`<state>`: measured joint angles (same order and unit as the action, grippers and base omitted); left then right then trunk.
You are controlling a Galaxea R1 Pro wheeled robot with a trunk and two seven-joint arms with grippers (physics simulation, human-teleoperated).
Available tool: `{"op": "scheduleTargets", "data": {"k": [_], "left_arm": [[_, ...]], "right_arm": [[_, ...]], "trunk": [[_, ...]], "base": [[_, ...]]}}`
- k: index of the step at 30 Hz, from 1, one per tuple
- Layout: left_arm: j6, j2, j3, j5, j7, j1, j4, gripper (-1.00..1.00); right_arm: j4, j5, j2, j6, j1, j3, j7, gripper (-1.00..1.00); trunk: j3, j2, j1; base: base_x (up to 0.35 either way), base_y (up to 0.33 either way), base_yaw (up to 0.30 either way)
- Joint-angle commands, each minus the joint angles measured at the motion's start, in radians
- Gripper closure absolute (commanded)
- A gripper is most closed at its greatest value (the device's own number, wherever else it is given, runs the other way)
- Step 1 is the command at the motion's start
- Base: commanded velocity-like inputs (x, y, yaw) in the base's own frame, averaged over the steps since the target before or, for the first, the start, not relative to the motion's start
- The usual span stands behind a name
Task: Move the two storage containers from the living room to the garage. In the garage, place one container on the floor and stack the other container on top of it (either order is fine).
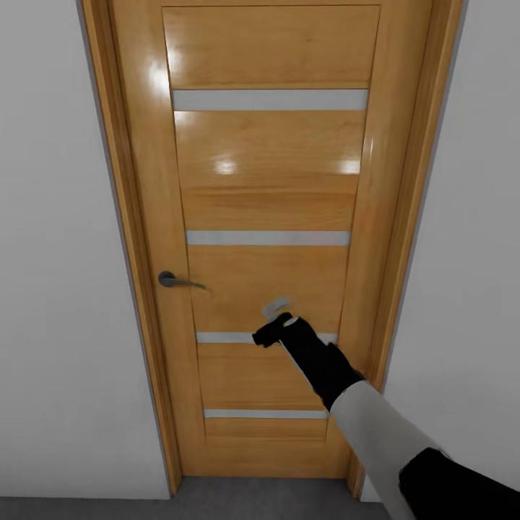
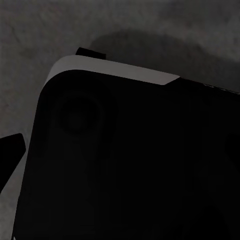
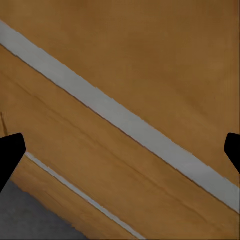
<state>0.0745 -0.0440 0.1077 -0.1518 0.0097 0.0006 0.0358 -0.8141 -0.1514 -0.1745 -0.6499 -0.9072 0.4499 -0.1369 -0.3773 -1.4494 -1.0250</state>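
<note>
Ahead, closed wooden door [image 1: 267,238] seen in frame [image 1: 422,217], grey handle [image 1: 177,280] at its left edge. Right arm [image 1: 361,412] extended up and forward toward door's lower middle, right gripper [image 1: 273,326] held near third pale strip [image 1: 217,337], contact not determinable. Jaws spread wide in right wrist view, fingertips [image 3: 10,155] at frame edges, nothing held. Left gripper state cannot be told; dark robot body [image 2: 130,165] seen over grey floor [image 2: 40,35]. Containers not located in views.

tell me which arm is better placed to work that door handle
Right, probably. The right tool is raised in front of the closed wooden door, open, a little below and beside the door handle. The left wrist view looks down at the robot's dark body and grey floor.
</note>
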Motion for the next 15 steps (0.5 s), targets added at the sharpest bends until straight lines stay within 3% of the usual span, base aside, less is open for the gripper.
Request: {"op": "scheduleTargets", "data": {"k": [1, 7, 8, 9, 15], "left_arm": [[0.002, 0.0, 0.007, -0.002, 0.001, 0.0, 0.001, -1.0], [0.002, 0.0, 0.007, -0.002, 0.001, 0.0, 0.001, -1.0], [0.002, 0.0, 0.007, -0.002, 0.001, 0.0, 0.001, -1.0], [0.002, 0.0, 0.007, -0.002, 0.001, 0.0, 0.001, -1.0], [0.002, 0.0, 0.007, -0.002, 0.001, 0.0, 0.001, -1.0]], "right_arm": [[-0.019, -0.011, 0.0, 0.009, -0.001, 0.032, -0.022, -1.0], [-0.047, -0.01, 0.0, 0.06, 0.0, 0.105, -0.046, -1.0], [-0.05, -0.008, 0.0, 0.072, 0.0, 0.153, -0.053, -1.0], [-0.05, -0.005, 0.0, 0.076, 0.003, 0.165, -0.053, -1.0], [-0.049, 0.005, 0.0, 0.173, 0.008, 0.186, -0.036, -1.0]], "trunk": [[-0.001, -0.001, 0.0], [-0.001, -0.001, 0.0], [-0.001, -0.001, 0.0], [-0.001, -0.001, 0.0], [-0.001, -0.001, 0.0]], "base": [[0.0, 0.0, 0.0], [0.0, 0.0, 0.0], [0.0, 0.0, 0.0], [0.0, 0.0, 0.0], [0.0, 0.0, 0.0]]}}
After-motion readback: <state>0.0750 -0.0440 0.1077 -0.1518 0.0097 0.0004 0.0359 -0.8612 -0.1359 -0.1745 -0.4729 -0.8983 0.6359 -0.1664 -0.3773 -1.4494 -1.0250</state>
